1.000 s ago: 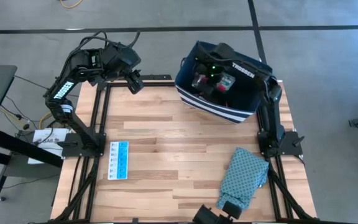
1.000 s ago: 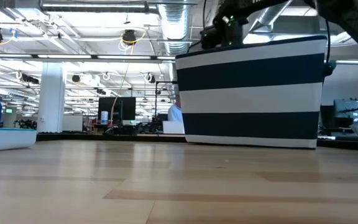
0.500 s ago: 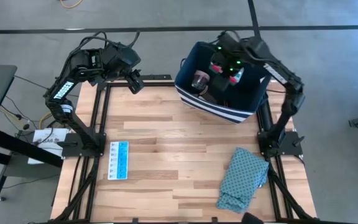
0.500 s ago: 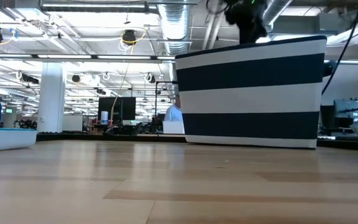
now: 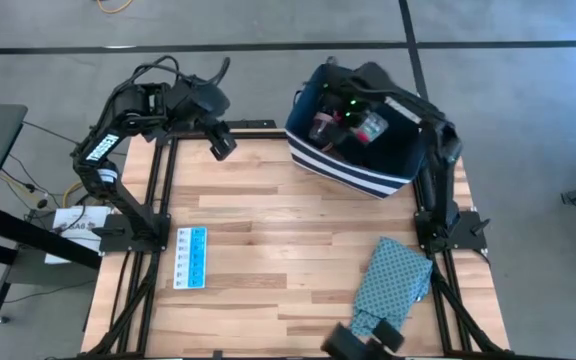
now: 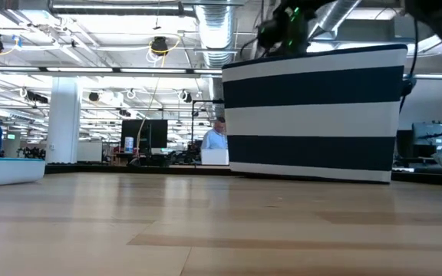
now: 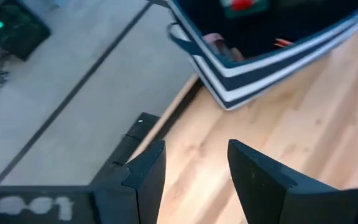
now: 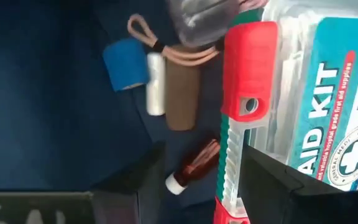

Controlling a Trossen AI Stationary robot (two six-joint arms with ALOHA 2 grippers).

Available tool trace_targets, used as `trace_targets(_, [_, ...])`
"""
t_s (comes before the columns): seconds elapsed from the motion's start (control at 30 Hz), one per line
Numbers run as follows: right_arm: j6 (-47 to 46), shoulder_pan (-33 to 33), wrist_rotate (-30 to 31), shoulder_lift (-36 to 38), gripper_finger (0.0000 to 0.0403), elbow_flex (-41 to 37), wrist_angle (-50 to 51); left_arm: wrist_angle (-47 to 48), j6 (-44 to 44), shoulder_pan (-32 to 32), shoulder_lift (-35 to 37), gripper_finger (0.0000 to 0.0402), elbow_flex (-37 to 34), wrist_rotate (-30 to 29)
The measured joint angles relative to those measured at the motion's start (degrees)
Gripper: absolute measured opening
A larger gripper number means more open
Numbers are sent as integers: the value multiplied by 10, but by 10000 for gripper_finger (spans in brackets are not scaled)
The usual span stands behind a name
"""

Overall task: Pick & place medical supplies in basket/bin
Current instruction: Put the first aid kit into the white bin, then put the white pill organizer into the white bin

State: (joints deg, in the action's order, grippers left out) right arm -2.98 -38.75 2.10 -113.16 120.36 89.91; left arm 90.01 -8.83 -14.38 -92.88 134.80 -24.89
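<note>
The navy bin (image 5: pixel 353 172) with white stripes stands at the table's far right. My right gripper (image 8: pixel 197 180) is open and hovers inside it, over its left part (image 5: pixel 343 105). Below it lie a first-aid kit with a red handle (image 8: pixel 250 74), a blue roll (image 8: pixel 124 64), a white tube (image 8: pixel 155 84), a brown oblong (image 8: pixel 182 93) and a small brown bottle (image 8: pixel 194 165). The light-blue pill organizer (image 5: pixel 190 258) lies flat near the table's left edge. My left gripper (image 7: pixel 194 168) is open above the far left corner (image 5: pixel 223 148).
A teal patterned cloth (image 5: pixel 393 285) lies crumpled at the near right. Bare wood stretches across the table's middle (image 5: pixel 288 250). In the low view the bin's striped wall (image 6: pixel 313 115) fills the right side, and a person (image 6: pixel 217 139) shows far behind it.
My right gripper rose out of the bin toward the far edge, then came back down over the bin's left part. The bin shifted slightly toward the table's right. My left gripper moved a little toward the near edge.
</note>
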Motion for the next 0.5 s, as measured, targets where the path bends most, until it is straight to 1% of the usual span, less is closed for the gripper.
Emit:
trace_targets(0.07, [0, -1, -5, -27, 171, 0, 1, 0, 0, 8, 0, 165, 0, 7])
trace_targets(0.17, [13, 4, -32, -55, 166, 0, 1, 0, 3, 20, 0, 165, 0, 6])
trace_targets(0.23, [39, 5, -52, -60, 162, 9, -4, 0, 8, 27, 0, 165, 0, 5])
trace_targets(0.33, [30, 11, -54, -56, 159, 16, -66, 0, 8, 38, 0, 165, 0, 4])
trace_targets(0.4, [56, 12, -70, -57, 158, 29, -46, 0, 10, 45, 0, 165, 0, 4])
trace_targets(0.43, [62, 13, -61, -56, 158, 42, -40, 0, 11, 48, 0, 165, 0, 4])
trace_targets(0.5, [27, 16, 5, -42, 158, 56, -46, 0, 11, 55, 0, 165, 0, 3])
